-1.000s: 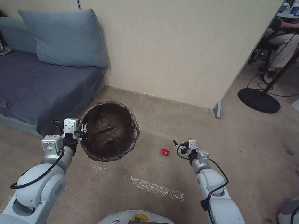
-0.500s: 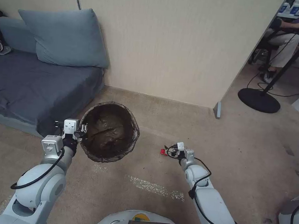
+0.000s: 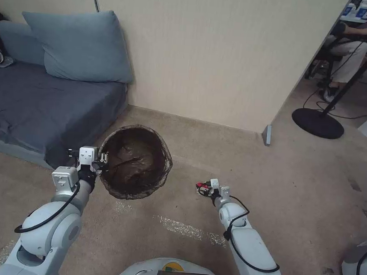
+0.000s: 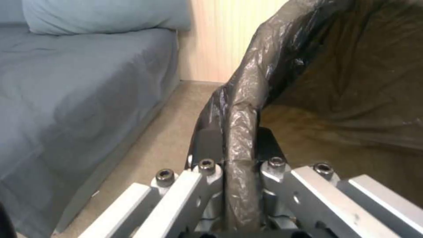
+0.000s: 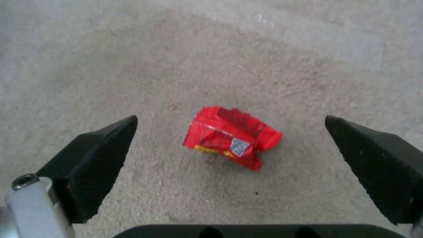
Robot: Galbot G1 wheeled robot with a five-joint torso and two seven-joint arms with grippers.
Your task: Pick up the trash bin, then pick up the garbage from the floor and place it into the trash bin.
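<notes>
The trash bin (image 3: 135,164), lined with a crinkled dark bag, hangs just above the floor (image 3: 299,186) beside the sofa. My left gripper (image 3: 101,161) is shut on its near-left rim; in the left wrist view the fingers (image 4: 207,172) pinch the bag-covered rim of the trash bin (image 4: 343,76). A crumpled red snack wrapper (image 5: 229,137), the garbage, lies on the beige carpet to the right of the bin. My right gripper (image 3: 205,188) hovers directly over it, open, with its black pads (image 5: 97,158) wide on either side and not touching it.
A dark blue sofa (image 3: 32,107) with a grey-blue cushion stands at the left against the beige wall. A partition end (image 3: 268,134) and a round black stand base (image 3: 317,122) are at the back right. A pale tape mark (image 3: 188,230) crosses the carpet near me.
My right arm has swung left and drawn in, bringing its open gripper from right of the red wrapper to over it. The left arm and bin have barely moved.
</notes>
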